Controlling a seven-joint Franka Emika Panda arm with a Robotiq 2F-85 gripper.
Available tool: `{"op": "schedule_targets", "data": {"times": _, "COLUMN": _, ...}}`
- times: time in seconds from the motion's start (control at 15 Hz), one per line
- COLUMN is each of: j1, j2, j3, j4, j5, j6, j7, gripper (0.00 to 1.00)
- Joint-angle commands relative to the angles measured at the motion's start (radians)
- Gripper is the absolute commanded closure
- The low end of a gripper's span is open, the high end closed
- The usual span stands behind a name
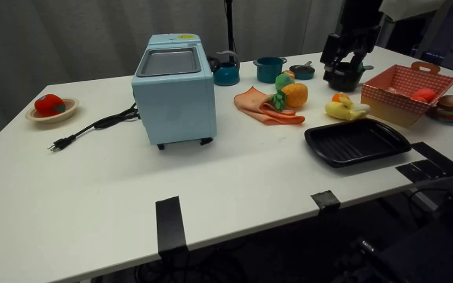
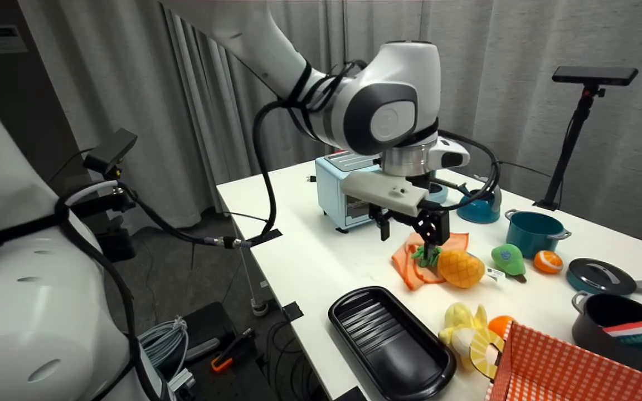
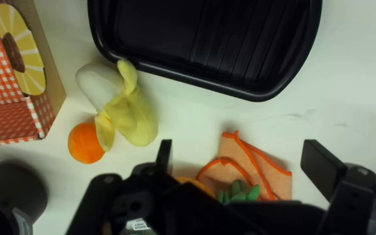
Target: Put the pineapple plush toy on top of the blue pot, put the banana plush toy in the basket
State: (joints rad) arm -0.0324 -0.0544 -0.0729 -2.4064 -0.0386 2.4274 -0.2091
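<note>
In an exterior view, the counter (image 1: 104, 188) carries, from left to right, a dish (image 1: 71, 108) with a tomato (image 1: 48, 105) in it, a toaster (image 1: 175, 108), a cloth (image 1: 252, 103) with the pineapple plush toy (image 1: 295, 95) lying partly on it, the banana plush toy (image 1: 340, 111), the basket (image 1: 391, 110) and a burger (image 1: 452, 107). Farther back, left to right, stand a kettle (image 1: 226, 75), the pot (image 1: 269, 72), a pan (image 1: 302, 74) and another pot (image 1: 346, 84). A tray (image 1: 356, 141) lies before the banana plush toy, a ball (image 1: 337, 96) just behind it, and a toy fruit (image 1: 283, 81) between the pineapple plush toy and the pot.

Wrist view overhead, exterior views oblique, tray (image 3: 201, 42) shared
</note>
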Motion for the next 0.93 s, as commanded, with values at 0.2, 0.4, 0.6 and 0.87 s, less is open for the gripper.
{"op": "schedule_targets", "data": {"times": 0.2, "j1": -0.018, "j2": 0.336, "j3": 0.014, "j4": 0.322, "j5": 0.022, "j6": 0.012, "j7": -0.005, "gripper": 0.00}}
{"op": "schedule_targets", "data": {"times": 0.4, "j1": -0.026, "j2": 0.455, "j3": 0.020, "j4": 0.448, "j5": 0.014, "j6": 0.005, "j7": 0.000, "gripper": 0.00}}
{"op": "schedule_targets", "data": {"times": 0.6, "j1": -0.032, "j2": 0.552, "j3": 0.023, "j4": 0.553, "j5": 0.008, "j6": 0.000, "j7": 0.003, "gripper": 0.00}}
{"op": "schedule_targets", "data": {"times": 0.87, "j1": -0.037, "j2": 0.657, "j3": 0.026, "j4": 0.648, "j5": -0.001, "j6": 0.011, "j7": 0.004, "gripper": 0.00}}
